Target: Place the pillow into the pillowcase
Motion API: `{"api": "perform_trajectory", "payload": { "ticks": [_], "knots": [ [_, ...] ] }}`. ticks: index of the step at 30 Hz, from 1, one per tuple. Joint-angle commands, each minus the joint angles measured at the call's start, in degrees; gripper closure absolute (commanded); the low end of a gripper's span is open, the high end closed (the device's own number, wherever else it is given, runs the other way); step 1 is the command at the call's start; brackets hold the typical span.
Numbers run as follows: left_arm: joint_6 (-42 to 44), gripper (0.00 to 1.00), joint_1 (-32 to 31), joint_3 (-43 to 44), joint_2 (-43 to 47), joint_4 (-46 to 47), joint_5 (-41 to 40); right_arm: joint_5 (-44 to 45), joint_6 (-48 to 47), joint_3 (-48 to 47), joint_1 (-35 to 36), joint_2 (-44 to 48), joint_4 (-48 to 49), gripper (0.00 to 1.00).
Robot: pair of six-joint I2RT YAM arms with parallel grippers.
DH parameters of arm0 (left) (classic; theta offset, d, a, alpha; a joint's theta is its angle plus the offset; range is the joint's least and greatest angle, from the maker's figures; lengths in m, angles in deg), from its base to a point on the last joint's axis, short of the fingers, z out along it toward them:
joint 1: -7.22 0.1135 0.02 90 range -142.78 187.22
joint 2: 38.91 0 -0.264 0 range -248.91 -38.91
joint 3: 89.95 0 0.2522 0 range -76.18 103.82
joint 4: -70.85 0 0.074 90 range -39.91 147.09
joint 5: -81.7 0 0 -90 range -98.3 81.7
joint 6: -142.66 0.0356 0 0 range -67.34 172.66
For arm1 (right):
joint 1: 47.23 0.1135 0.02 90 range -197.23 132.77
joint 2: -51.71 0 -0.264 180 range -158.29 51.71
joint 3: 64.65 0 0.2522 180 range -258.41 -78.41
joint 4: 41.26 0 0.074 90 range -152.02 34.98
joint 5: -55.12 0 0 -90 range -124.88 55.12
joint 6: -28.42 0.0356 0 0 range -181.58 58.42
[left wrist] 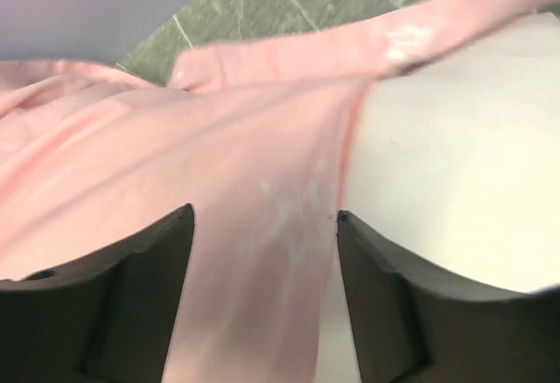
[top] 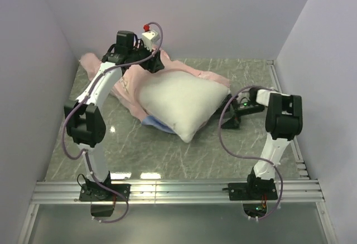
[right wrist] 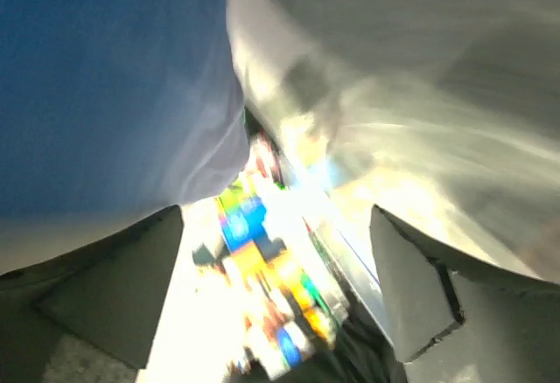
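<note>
The white pillow [top: 181,102] lies plump in the middle of the table, with its left end inside the pillowcase [top: 120,85]. The case shows pale pink at the back and left, with a blue strip [top: 153,122] under the pillow's near edge. My left gripper [top: 158,63] hovers at the pillow's far left corner. In the left wrist view it [left wrist: 264,215] is open over pink fabric [left wrist: 219,156], with the pillow [left wrist: 455,164] to its right. My right gripper [top: 226,113] is low at the pillow's right edge. In the blurred right wrist view it [right wrist: 276,215] is open, with blue cloth [right wrist: 105,77] and the pillow [right wrist: 394,51] ahead.
The green marbled tabletop [top: 167,149] is walled in by pale panels at the left, back and right. An aluminium rail [top: 178,191] carrying both arm bases runs along the near edge. A cable loops from the right arm [top: 226,138] over the table.
</note>
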Motion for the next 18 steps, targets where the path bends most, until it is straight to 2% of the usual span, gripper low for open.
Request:
{"api": "perform_trajectory", "payload": {
  "ticks": [1,3,5,9,11,15,18],
  "knots": [
    [-2.78,0.27,0.46,-2.68,11.67,3.91,1.37,9.98,8.59,-1.13,-6.08,5.81,6.51,0.04],
    [-2.96,0.26,0.81,-5.93,15.36,4.01,1.37,11.92,14.02,0.34,-11.53,8.0,10.45,0.04],
    [-3.22,0.23,0.99,-7.52,18.34,3.66,0.07,14.3,15.28,3.24,-16.0,12.22,12.91,0.03],
    [-0.69,0.16,0.65,-5.26,18.54,-2.13,-3.36,10.62,10.74,7.29,-18.92,18.55,14.68,0.02],
    [1.25,0.14,-1.2,-4.63,17.66,-5.03,-6.52,8.08,8.7,9.84,-18.32,21.8,15.55,0.02],
    [3.72,0.17,-7.95,-4.9,15.2,-4.43,-17.48,7.01,5.97,13.88,-13.4,25.76,19.16,0.03],
    [4.59,0.21,-10.95,-0.25,9.15,-6.62,-22.6,9.81,7.02,13.63,-5.85,27.26,22.15,0.03]
  ]
}}
